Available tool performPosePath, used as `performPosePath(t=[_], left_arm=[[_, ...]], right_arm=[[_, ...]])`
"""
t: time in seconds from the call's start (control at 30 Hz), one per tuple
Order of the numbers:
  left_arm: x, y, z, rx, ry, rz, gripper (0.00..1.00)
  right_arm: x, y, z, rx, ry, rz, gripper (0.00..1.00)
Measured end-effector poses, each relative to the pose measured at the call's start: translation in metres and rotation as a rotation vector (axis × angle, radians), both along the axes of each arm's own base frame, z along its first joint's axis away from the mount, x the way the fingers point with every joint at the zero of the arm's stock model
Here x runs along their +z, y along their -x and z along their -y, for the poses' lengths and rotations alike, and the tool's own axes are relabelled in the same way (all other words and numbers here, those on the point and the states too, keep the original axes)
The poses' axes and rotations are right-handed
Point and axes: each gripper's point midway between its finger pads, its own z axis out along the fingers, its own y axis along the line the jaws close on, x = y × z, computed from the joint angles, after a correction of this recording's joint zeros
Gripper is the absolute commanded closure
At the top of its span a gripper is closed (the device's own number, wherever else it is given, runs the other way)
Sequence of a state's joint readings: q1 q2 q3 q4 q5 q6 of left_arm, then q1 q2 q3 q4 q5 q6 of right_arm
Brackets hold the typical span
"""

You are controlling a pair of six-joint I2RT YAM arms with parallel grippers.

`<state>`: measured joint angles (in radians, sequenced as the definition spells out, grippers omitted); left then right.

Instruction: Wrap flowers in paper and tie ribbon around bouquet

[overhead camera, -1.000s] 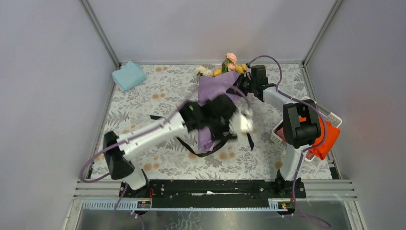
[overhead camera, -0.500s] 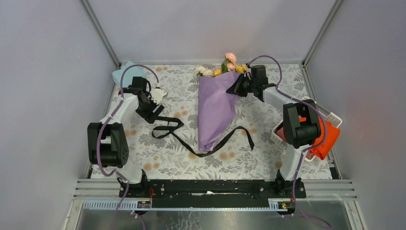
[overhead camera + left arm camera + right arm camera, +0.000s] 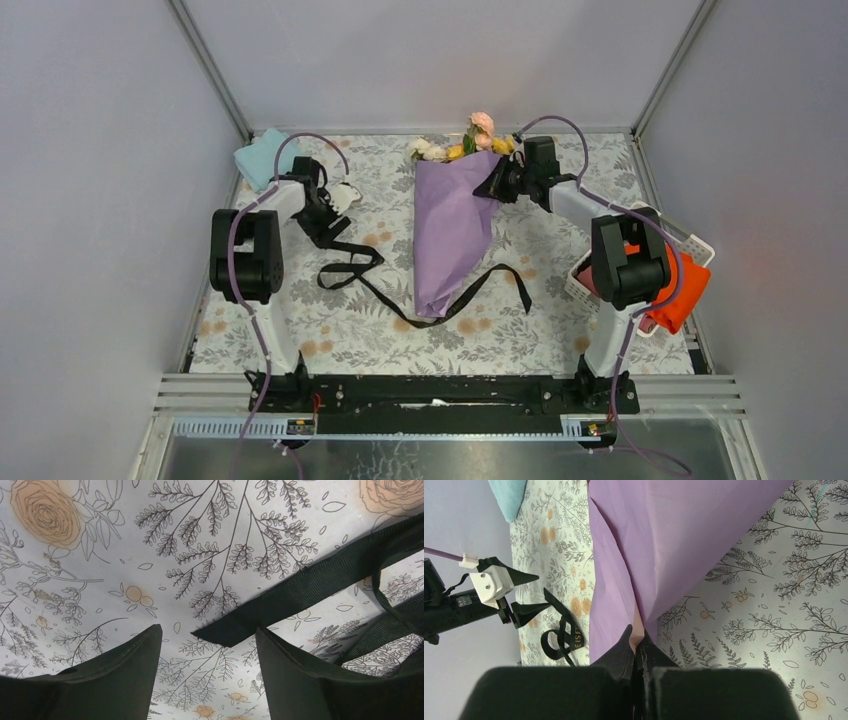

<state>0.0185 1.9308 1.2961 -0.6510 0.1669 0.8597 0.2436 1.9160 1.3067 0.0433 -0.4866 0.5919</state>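
The bouquet lies in the middle of the table, a lilac paper (image 3: 450,225) cone with the flowers (image 3: 470,140) sticking out at the far end. The black ribbon (image 3: 350,268) runs from a loose tangle on the left, under the cone's tip, and out to the right. My left gripper (image 3: 325,222) hangs open just over the ribbon's left end (image 3: 280,602), whose frayed tip lies between the fingertips (image 3: 145,650) of this gripper (image 3: 208,629). My right gripper (image 3: 639,642) is shut on the paper's (image 3: 664,540) right edge near the top of the cone (image 3: 497,185).
A folded light blue cloth (image 3: 268,158) lies at the back left corner, close behind my left wrist. A white basket (image 3: 690,245) holding an orange cloth (image 3: 685,290) stands at the right edge. Grey walls enclose the flowered tablecloth (image 3: 560,330).
My left arm has swung from over the bouquet's middle to the far left and come down over the ribbon's end, its jaws narrowing slightly. The right gripper holds still.
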Motion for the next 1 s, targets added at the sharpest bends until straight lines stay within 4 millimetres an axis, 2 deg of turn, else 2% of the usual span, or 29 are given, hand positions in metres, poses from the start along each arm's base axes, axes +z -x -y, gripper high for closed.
performPosePath(t=[0.07, 0.13, 0.3, 0.43, 0.57, 0.67, 0.77, 0.83, 0.9, 1.0], left_arm=[[-0.001, -0.001, 0.0, -0.009, 0.003, -0.008, 0.33], [-0.002, 0.0, 0.001, -0.012, 0.003, -0.024, 0.45], [-0.005, 0.001, 0.0, -0.014, -0.002, -0.039, 0.99], [-0.005, -0.004, -0.006, 0.001, -0.032, -0.024, 1.0], [-0.003, -0.013, -0.02, 0.095, -0.069, 0.001, 1.0], [0.001, -0.02, -0.04, 0.227, -0.053, 0.022, 1.0], [0.013, -0.025, -0.068, 0.363, -0.032, 0.062, 1.0], [0.029, -0.024, -0.086, 0.441, -0.028, 0.104, 1.0], [0.054, -0.026, -0.095, 0.494, -0.02, 0.167, 1.0], [0.111, -0.029, -0.092, 0.516, 0.024, 0.304, 1.0]], right_arm=[[0.0, 0.0, 0.0, 0.002, 0.003, -0.002, 1.0], [0.0, 0.0, 0.0, 0.002, 0.003, -0.001, 1.0], [0.005, -0.002, -0.001, 0.003, 0.001, 0.008, 1.0], [0.012, -0.006, -0.003, 0.006, -0.004, 0.024, 1.0], [0.016, -0.004, -0.011, 0.012, -0.015, 0.023, 1.0], [0.017, 0.001, -0.023, 0.025, -0.031, 0.014, 1.0], [0.015, 0.009, -0.038, 0.038, -0.057, 0.003, 1.0], [0.01, 0.016, -0.044, 0.044, -0.069, -0.013, 1.0], [0.002, 0.023, -0.048, 0.049, -0.076, -0.034, 1.0], [-0.012, 0.036, -0.048, 0.053, -0.08, -0.067, 1.0]])
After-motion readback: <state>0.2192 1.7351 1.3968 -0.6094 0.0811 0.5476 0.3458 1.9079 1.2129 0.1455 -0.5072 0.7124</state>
